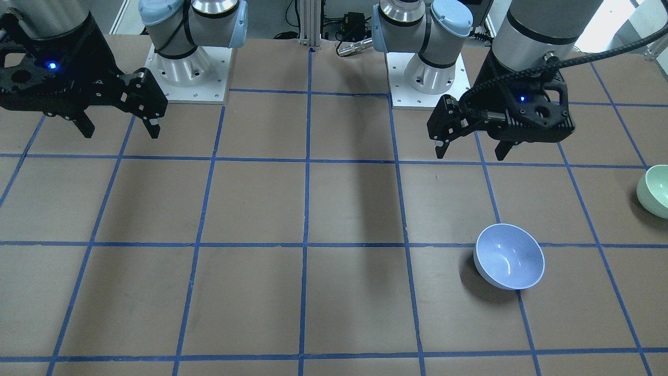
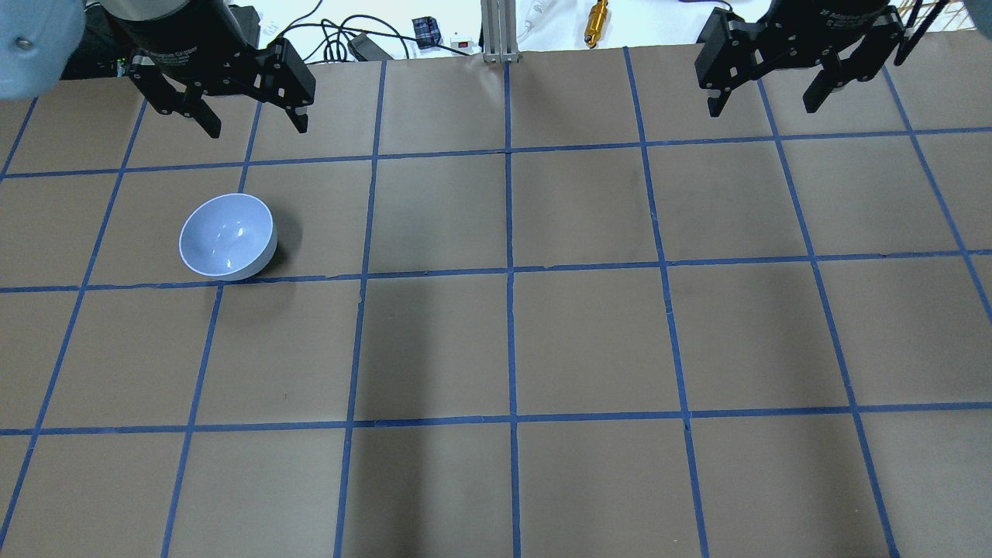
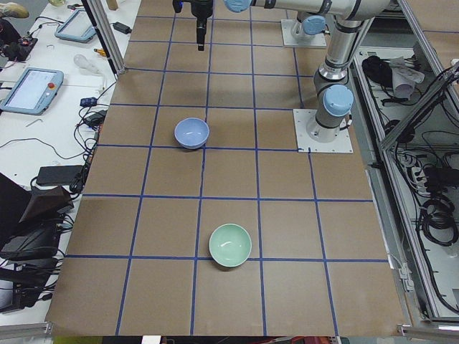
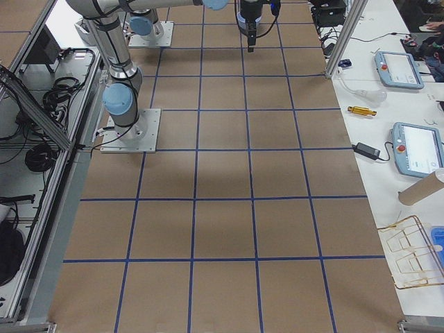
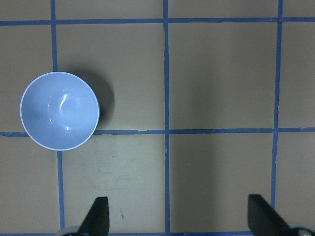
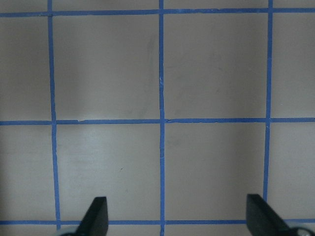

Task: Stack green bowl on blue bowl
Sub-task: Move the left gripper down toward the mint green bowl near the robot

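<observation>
Green bowl (image 3: 229, 245), blue bowl (image 3: 191, 132) well apart.

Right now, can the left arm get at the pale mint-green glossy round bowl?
Probably yes. The pale mint-green glossy round bowl sits alone on the left arm's side, with nothing over or against it, and the left arm's fingers are open and empty.

Brown paper-covered counter (image 2: 589, 341), blue tape grid. Small brass cylinder (image 2: 597, 13) past far edge. Grey touchscreen pendant (image 3: 29, 89) on white side bench (image 3: 50, 143).

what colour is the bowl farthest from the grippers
Pale mint green; the green bowl shows best in the exterior left view.
</observation>
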### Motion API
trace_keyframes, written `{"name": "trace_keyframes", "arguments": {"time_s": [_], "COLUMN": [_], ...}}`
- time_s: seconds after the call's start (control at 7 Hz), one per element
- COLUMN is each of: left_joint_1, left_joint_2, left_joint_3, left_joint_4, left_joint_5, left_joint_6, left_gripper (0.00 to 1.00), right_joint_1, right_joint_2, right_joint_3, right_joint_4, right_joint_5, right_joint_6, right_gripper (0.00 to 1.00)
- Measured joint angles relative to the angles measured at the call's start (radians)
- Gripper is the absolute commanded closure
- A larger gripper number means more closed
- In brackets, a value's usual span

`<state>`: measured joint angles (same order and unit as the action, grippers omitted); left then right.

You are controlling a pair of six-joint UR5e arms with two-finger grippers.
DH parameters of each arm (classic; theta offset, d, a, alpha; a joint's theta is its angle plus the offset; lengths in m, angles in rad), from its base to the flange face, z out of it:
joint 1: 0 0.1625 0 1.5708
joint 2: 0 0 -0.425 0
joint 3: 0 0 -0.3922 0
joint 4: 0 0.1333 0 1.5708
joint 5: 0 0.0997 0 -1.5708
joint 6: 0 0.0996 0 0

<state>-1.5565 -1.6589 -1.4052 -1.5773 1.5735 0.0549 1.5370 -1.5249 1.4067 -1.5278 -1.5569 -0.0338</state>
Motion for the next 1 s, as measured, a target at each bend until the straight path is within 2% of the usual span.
{"name": "trace_keyframes", "arguments": {"time_s": [0.29,0.43,1.0], "left_joint_1": [0.091,0.177,0.604], "left_joint_2": [0.023,0.030,-0.038], "left_joint_3": [-0.009,-0.009,-0.040], "left_joint_4": [-0.054,-0.084,-0.073], "left_joint_5": [0.011,0.019,0.060], "left_joint_6": [0.233,0.430,1.258], "left_gripper": [0.00,0.00,0.00], "right_joint_1": [0.000,0.000,0.000], "right_joint_2": [0.000,0.000,0.000], "right_joint_3": [0.000,0.000,0.000], "right_joint_4": [0.000,0.000,0.000], "right_joint_5": [0.001,0.000,0.000], "right_joint_6": [0.000,0.000,-0.001], "right_gripper": [0.00,0.00,0.00]}}
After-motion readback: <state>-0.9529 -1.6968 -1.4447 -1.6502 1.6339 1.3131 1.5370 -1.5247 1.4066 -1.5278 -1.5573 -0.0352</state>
